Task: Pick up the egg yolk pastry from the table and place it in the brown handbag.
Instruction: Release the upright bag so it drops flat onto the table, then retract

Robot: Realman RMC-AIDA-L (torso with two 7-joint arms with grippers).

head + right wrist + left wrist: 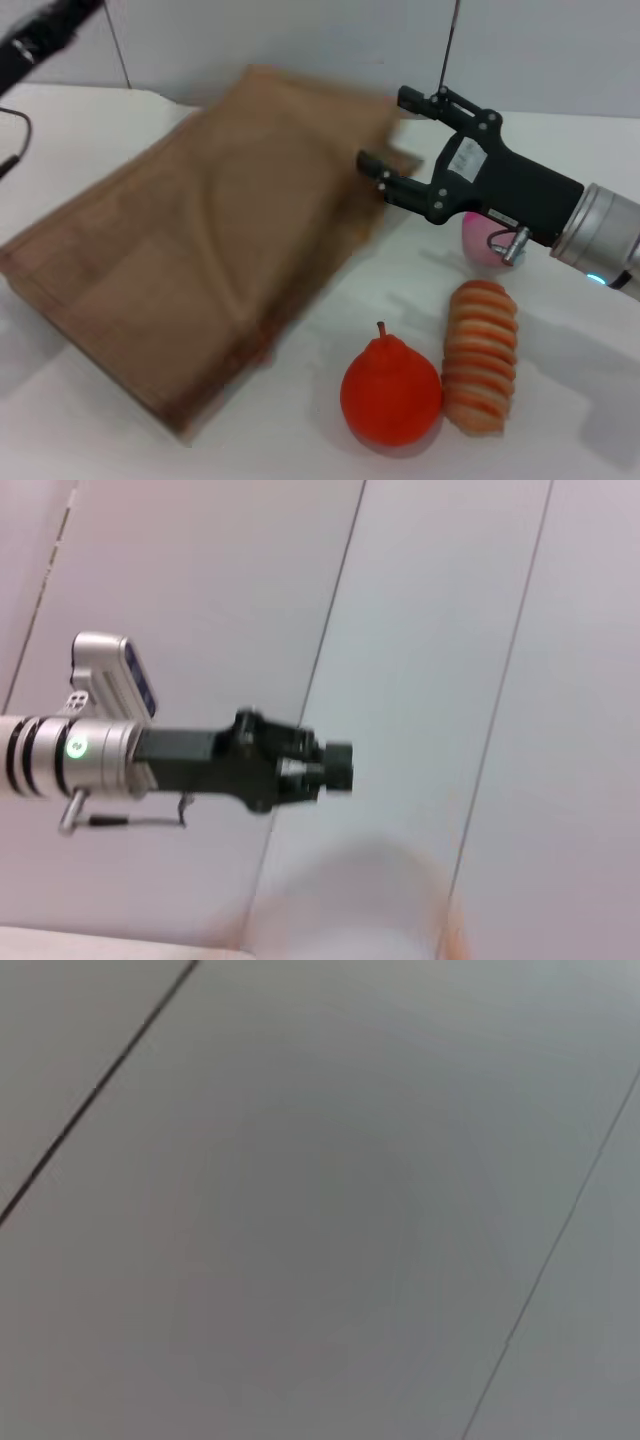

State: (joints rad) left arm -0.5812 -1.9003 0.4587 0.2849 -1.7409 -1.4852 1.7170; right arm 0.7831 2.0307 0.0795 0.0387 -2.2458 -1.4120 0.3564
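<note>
The brown handbag [200,250] lies flat across the left and middle of the white table [300,420]. My right gripper [385,130] hovers open over the bag's far right corner, and I see the bag's edge between its fingers. The egg yolk pastry is not in view in any frame. My left arm [40,35] is raised at the far left. Its gripper [335,765] shows far off in the right wrist view, against the wall.
An orange fruit [391,392] and a long orange-striped ridged bread [480,355] lie at the front right. A pink round bun [480,240] sits half hidden behind my right gripper's body. The left wrist view shows only a grey panelled wall.
</note>
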